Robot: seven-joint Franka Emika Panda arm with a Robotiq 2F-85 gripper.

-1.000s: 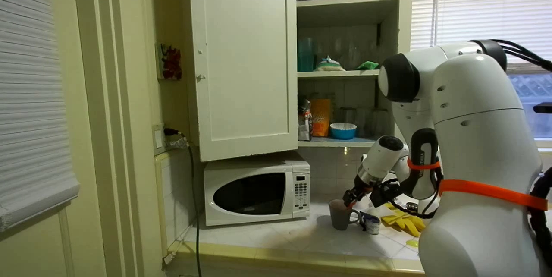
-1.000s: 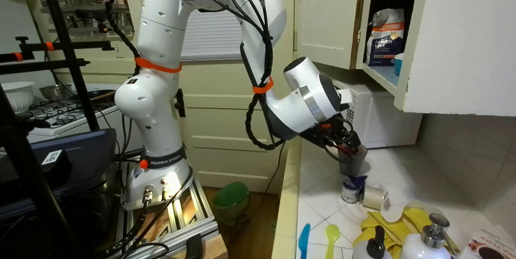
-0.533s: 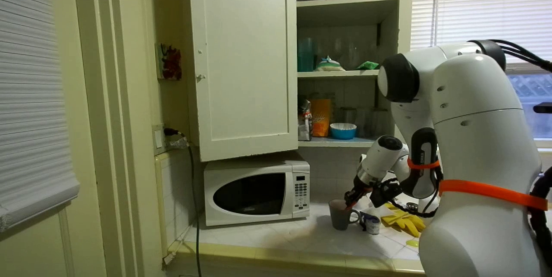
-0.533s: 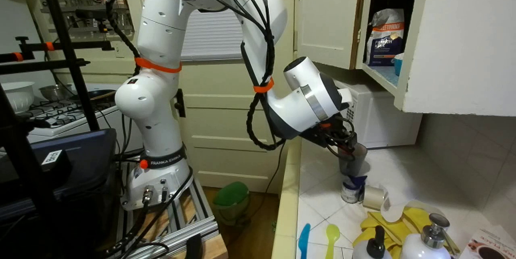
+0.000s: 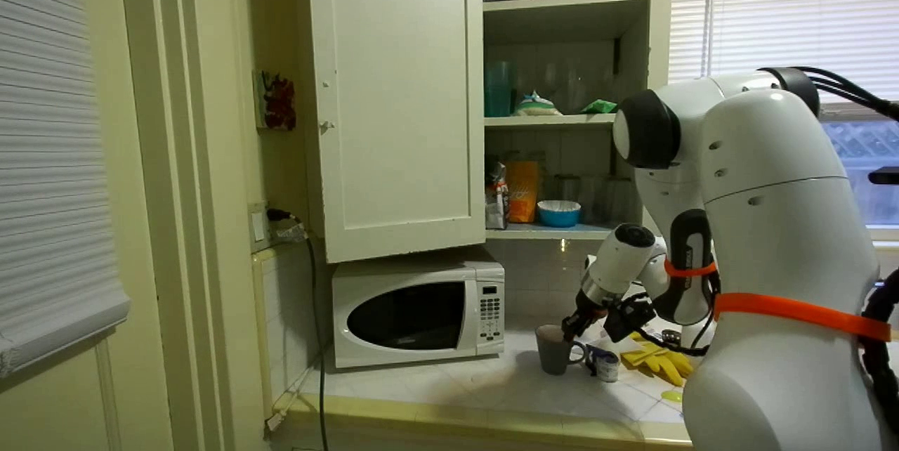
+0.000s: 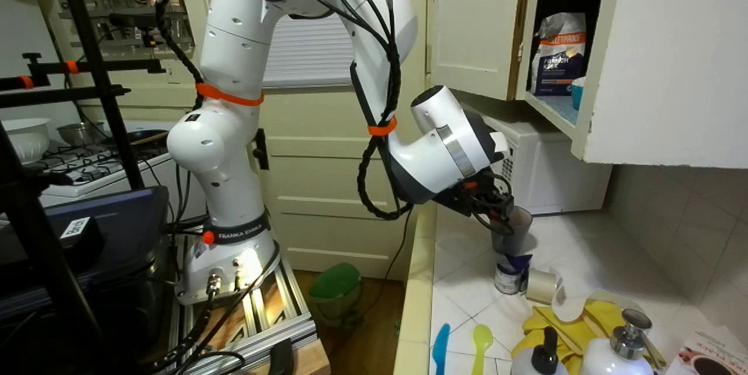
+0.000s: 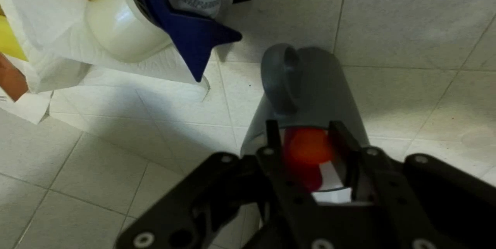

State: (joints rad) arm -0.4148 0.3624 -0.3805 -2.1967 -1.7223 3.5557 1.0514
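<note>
A grey mug (image 7: 321, 86) stands upright on the tiled counter in both exterior views, handle toward a small white-and-blue container (image 6: 507, 281). At its mouth is my gripper (image 7: 304, 128), pointing down at a slant, fingertips at or just inside the rim. Its fingers (image 7: 273, 136) stand part-way apart. Between them, in the mug, shows a red thing with a rounded orange part (image 7: 310, 148). The orange part lies close against one finger; a thin gap shows beside the opposite fingertip. Whether it is gripped I cannot tell. The mug's inside is mostly hidden by the gripper.
Beside the mug stands a white microwave (image 5: 414, 317) under an open cupboard door (image 5: 400, 100). Yellow gloves (image 6: 584, 328), a paper roll (image 6: 542, 286), a blue knife (image 6: 440, 346), a green spoon (image 6: 482, 340) and a pump bottle (image 6: 616, 357) lie or stand along the counter.
The jaws have drawn closer together at the mug's mouth. A red patch seen earlier by the fingertips no longer shows in an exterior view. The arm has shifted slightly; the mug has stayed put.
</note>
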